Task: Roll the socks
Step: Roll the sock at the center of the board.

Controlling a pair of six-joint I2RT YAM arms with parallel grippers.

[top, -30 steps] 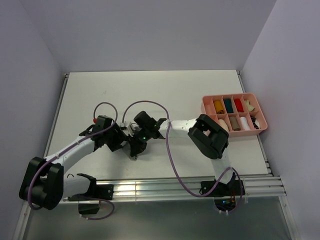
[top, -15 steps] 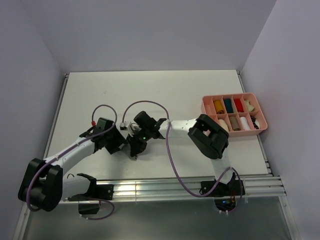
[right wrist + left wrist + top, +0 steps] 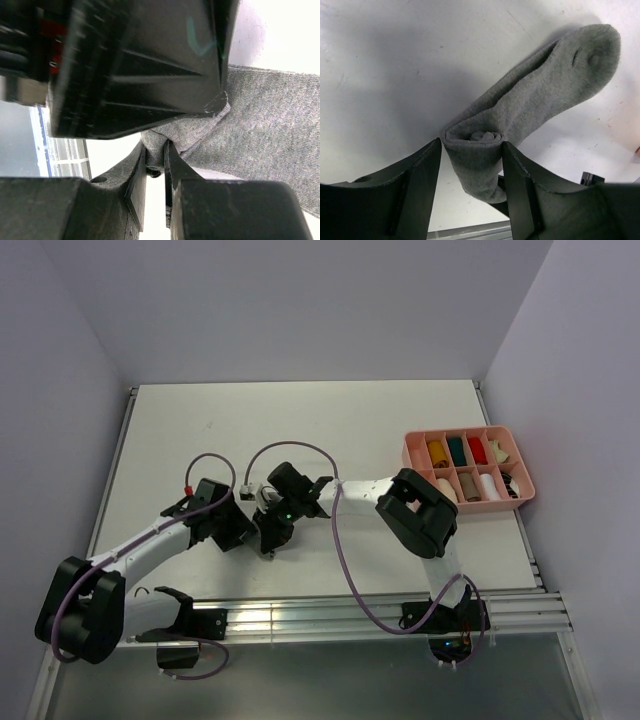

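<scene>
Near centre of the bench, your two arms meet wrist to wrist. From above, the sock is hidden under them.

Left wrist view: the grey sock lies flat on the bench, toe away toward the upper right. The near end is folded up into a loose, open cuff, and you can see bunched fabric inside it. Your left hand has that cuff between its fingers, one on each side of the fold, and it is closing on the sock.

Right wrist view: your right hand is pinched nearly closed on a small fold of the same grey sock, with fabric squeezed in the narrow slit between the fingers. The black body of the left hand fills the upper half of this view, just above the pinch.

At the right edge of the bench, well apart from the arms, a pink tray holds small rolled bundles in its compartments.
</scene>
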